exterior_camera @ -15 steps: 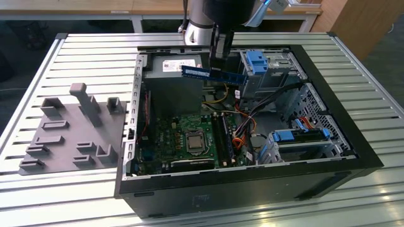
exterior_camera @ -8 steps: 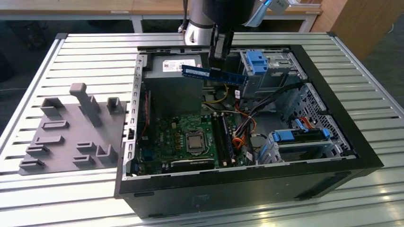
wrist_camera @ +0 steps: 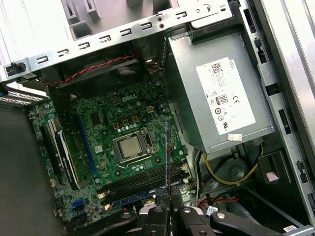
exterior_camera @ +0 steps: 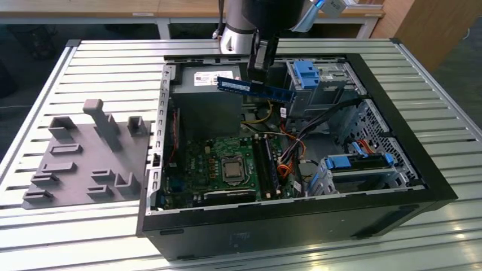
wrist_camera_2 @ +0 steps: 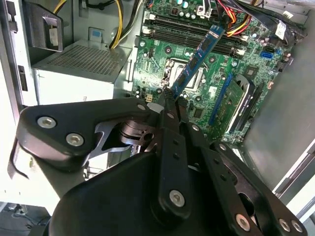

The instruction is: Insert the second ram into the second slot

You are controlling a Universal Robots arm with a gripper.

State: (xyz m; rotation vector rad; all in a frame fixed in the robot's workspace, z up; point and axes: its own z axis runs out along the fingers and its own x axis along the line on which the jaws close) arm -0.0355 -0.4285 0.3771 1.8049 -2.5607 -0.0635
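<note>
Carrying step in hand: gripper (exterior_camera: 257, 78) clamped tight on memory stick (exterior_camera: 254, 89). Stick hangs level in air above open computer case (exterior_camera: 301, 223), near power supply (exterior_camera: 200, 101), well apart from motherboard (exterior_camera: 218, 169) and its slots (exterior_camera: 265, 164). Insertion not yet done. Judgement: seating calls for stick edge parallel to free slot, notch matched, straight press down.

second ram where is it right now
In the exterior view the second ram hangs in the gripper above the open case, near the grey power supply and clear of the motherboard.
</note>
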